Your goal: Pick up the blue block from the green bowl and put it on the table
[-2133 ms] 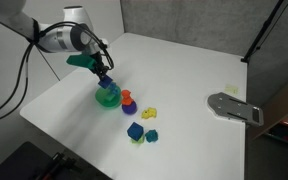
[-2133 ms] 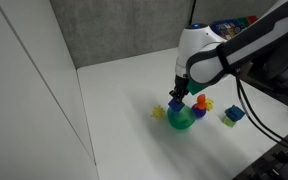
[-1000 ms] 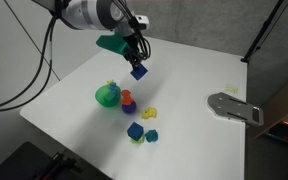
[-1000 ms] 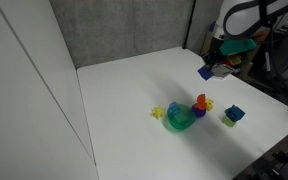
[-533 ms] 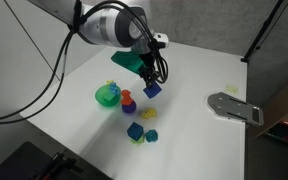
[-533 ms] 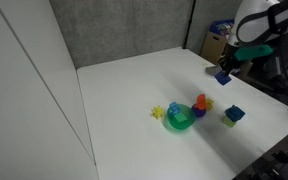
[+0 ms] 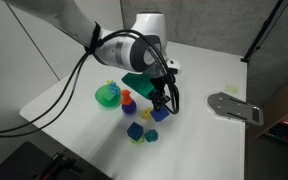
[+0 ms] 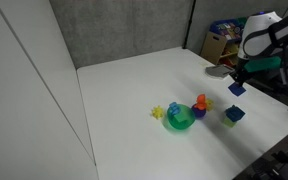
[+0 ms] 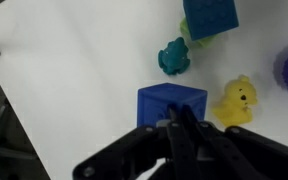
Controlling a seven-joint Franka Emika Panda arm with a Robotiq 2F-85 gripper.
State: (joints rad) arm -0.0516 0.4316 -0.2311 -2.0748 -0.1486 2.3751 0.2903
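Note:
My gripper (image 7: 162, 106) is shut on the blue block (image 7: 160, 113) and holds it over the white table (image 7: 199, 70), past the toys and well away from the green bowl (image 7: 107, 95). It also shows in an exterior view (image 8: 236, 84) with the block (image 8: 236, 89), and the bowl (image 8: 181, 120) sits nearer the table's middle. In the wrist view the block (image 9: 171, 103) sits between my dark fingers (image 9: 179, 128) above the white surface. The bowl's inside is visible in an exterior view.
An orange-and-purple stacked toy (image 7: 127, 100) stands beside the bowl. A second blue cube (image 7: 135, 131), a cyan piece (image 7: 151, 135) and a yellow figure (image 7: 149, 114) lie close to my gripper. A grey metal plate (image 7: 234, 106) lies near the table edge.
My gripper has carried the blue block up out of the bowl and across over the toys. The bowl and other toys have not moved.

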